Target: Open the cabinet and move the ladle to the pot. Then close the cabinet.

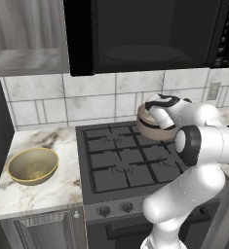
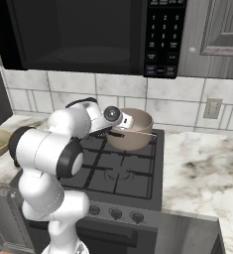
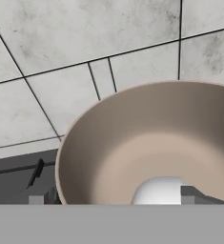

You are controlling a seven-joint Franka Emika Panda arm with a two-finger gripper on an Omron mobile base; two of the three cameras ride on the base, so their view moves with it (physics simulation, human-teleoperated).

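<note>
Left wall cabinet (image 1: 28, 34) stands open. Pot (image 2: 133, 130) sits on the stove's (image 1: 130, 160) back burner, gripper (image 2: 129, 122) over its rim, a pale rounded ladle (image 3: 161, 190) bowl inside — grip unreadable. Ladle probably light, rigid, slick — hold mid-handle.

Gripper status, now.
Gripper: at the pot rim; open or shut cannot be told, and no ladle is visible in it.
</note>
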